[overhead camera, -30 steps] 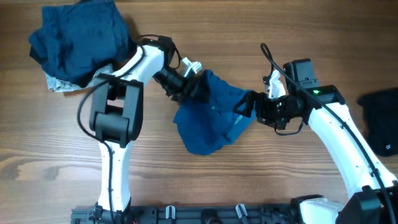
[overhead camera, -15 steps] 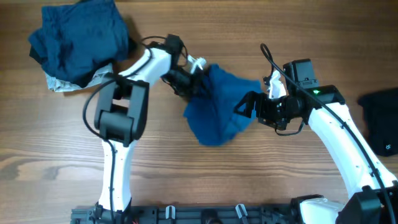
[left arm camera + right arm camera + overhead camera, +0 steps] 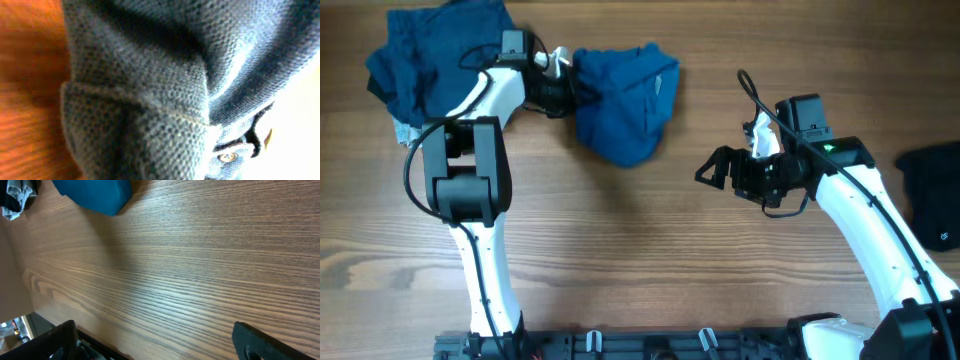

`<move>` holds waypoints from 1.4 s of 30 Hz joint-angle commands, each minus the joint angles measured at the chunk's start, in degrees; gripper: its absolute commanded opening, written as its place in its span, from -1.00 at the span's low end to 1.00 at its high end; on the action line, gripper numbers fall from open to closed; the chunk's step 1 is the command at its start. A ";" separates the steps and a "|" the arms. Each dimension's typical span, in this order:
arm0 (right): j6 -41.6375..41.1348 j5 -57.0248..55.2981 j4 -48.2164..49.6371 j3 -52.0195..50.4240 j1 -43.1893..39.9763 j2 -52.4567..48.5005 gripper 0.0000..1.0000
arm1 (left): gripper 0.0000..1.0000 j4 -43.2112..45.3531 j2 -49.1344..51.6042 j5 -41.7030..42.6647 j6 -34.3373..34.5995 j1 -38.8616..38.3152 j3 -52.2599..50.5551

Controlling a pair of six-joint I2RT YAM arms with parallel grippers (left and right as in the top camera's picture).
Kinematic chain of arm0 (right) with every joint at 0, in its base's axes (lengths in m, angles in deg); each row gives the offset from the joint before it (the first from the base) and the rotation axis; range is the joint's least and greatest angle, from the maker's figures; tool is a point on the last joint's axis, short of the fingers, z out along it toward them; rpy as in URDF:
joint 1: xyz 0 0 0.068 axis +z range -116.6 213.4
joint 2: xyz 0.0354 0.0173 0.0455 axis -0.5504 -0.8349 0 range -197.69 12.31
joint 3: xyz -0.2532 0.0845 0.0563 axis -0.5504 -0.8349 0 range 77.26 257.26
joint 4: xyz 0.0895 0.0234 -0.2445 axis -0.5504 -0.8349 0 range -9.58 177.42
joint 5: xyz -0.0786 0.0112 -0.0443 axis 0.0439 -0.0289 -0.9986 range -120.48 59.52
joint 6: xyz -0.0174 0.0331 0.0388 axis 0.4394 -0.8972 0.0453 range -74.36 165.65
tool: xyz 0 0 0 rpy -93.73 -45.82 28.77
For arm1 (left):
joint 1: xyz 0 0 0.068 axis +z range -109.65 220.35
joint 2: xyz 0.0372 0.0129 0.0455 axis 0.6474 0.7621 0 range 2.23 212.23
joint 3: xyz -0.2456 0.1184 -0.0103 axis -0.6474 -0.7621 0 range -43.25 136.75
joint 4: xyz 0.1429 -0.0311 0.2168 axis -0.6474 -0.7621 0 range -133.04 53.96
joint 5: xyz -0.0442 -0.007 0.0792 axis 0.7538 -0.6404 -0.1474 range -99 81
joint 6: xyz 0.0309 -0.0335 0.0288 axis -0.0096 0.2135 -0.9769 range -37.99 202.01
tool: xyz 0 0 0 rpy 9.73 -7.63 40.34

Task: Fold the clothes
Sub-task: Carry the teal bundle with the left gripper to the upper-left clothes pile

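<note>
Shirt: the blue knit polo shirt is sitting in a compact bundle on the brown wood-grain table, up around 12 o'clock in the overhead, a touch left of centre. Loosely folded.

Left gripper: the left gripper is right at the shirt's 9 o'clock edge with its tip shoved into the fabric. The cloth bunches up right there, so it looks clamped on that edge, though the fingers themselves are buried.

Left wrist cam: pretty much wall-to-wall blue knit, with a hem fold running across and a small pale button peeking out at 5 o'clock. A strip of table shows at 9 o'clock.

Right gripper: the right gripper is spread wide with nothing in it, out at about 3 o'clock from the shirt and well apart from it, pointing toward 9 o'clock.

Right wrist cam: both black fingers sit at the bottom corners, far apart, bare wood between them. A corner of the shirt shows at 11 o'clock.

Other stuff: a heap of dark blue clothes is at 10 o'clock, with a bit of grey-white cloth poking out under it. A black garment lies at the 3 o'clock edge.
</note>
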 commanded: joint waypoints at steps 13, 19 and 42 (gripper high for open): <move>-0.15 -0.63 -1.07 -0.55 -0.11 0.15 1.00 | -0.92 -1.51 2.16 -16.28 -5.55 2.12 20.15; -1.11 -0.61 -1.22 -0.55 -0.11 0.15 0.99 | -0.93 -2.91 2.08 -16.28 -7.02 4.42 26.43; -1.97 -0.59 -1.73 -0.55 -0.11 0.15 0.99 | -0.92 -22.97 0.87 -16.17 -6.78 23.32 41.68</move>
